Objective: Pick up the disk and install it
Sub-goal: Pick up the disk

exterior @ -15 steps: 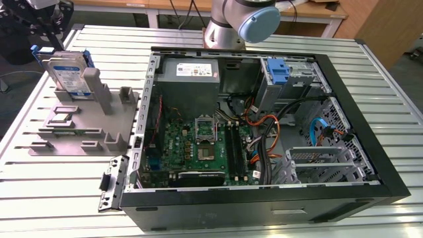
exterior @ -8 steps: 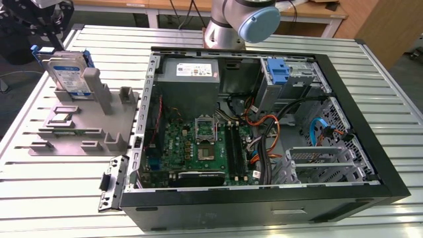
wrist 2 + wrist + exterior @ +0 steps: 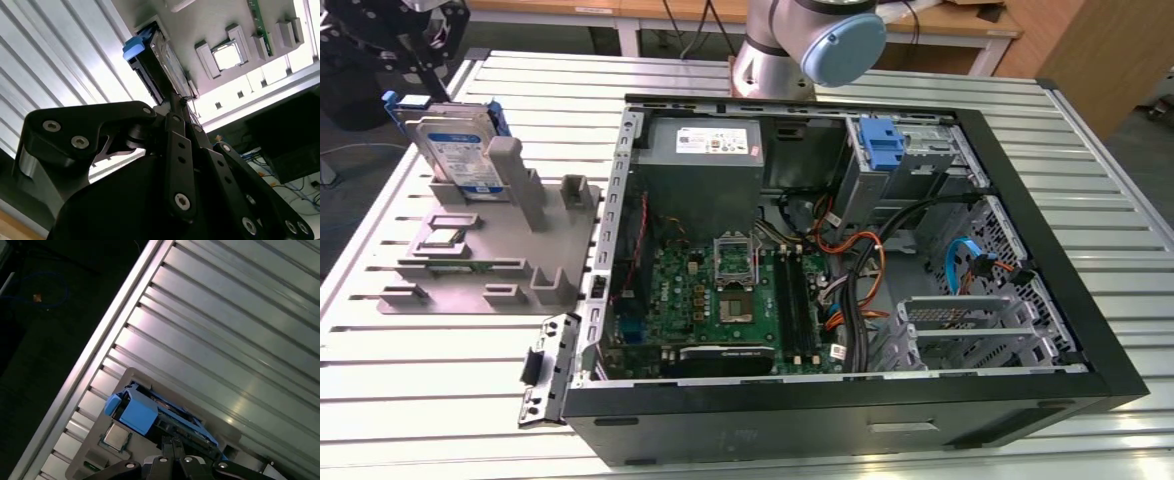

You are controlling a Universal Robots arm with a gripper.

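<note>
Exterior view first: we see the disk standing on edge in a slot of a grey fixture, at the far end of that fixture and on the exterior view's left. Its label faces the near side and its blue carrier frame shows along the top edge. The fixture lies on a slatted metal table, just beside the open computer case, which takes up the exterior view's right.

The gripper hangs directly above the disk, its tip right at the disk's top edge. We cannot tell from any view whether the claw is apart, together, or clamped on the frame.

In both wrist views the claw points straight down at the disk. In the second wrist view the gripper meets the disk at one end of its upper edge. In the first wrist view the gripper is at the disk in the same way. A square chip sits in a fixture pocket near the disk.

Inside the case we see a grey power-supply box at the far side, a green motherboard below it, and a bare blue bracket in the far right bay. The arm's base stands beyond the case.
</note>
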